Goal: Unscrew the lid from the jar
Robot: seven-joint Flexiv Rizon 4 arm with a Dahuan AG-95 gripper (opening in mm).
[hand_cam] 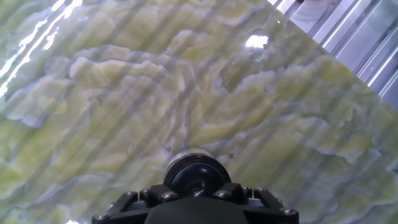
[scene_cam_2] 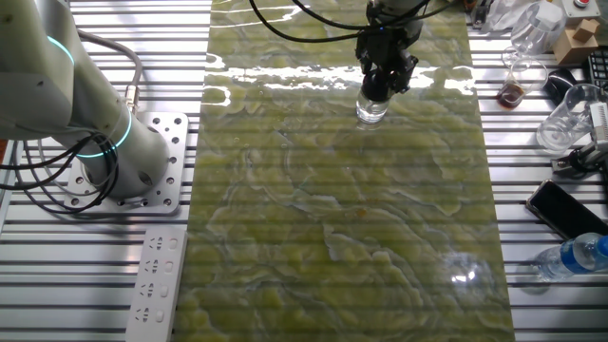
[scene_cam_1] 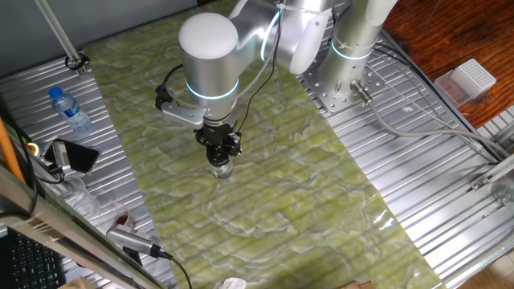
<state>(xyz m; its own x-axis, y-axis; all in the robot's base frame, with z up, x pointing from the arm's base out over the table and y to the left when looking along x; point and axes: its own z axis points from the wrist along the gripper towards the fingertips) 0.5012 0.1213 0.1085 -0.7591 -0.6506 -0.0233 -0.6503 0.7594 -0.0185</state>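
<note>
**A:** Where the hand view starts, at its bottom edge, what sits closest?

**B:** The gripper [hand_cam: 196, 194], its dark body studded with small screws. Just beyond it is the lid [hand_cam: 197, 172], round, black and glossy, seen from above.

**A:** Are the fingers closed on it?

**B:** I cannot tell. In the hand view the fingertips are hidden by the gripper's own body. In one fixed view the gripper [scene_cam_1: 219, 154] is straight on top of the jar [scene_cam_1: 221, 168], and in the other fixed view the gripper [scene_cam_2: 380, 87] covers the cap as well, so the gap never shows.

**A:** And where is the jar?

**B:** Upright on the green marbled mat [scene_cam_2: 342, 237], near the mat's middle in one fixed view, directly under the hand. Only its clear glass body [scene_cam_2: 371, 110] shows below the black fingers.

**A:** Farther out?

**B:** The mat lies on a ribbed metal table [scene_cam_1: 418, 152]. Off the mat, well apart from the jar, a water bottle [scene_cam_1: 71, 111] with a blue cap stands on the ribs, and a black phone [scene_cam_1: 74, 156] is near it. In the other fixed view, a white power strip [scene_cam_2: 155, 280] lies beside the arm base [scene_cam_2: 123, 157], which is bolted to a plate.
</note>
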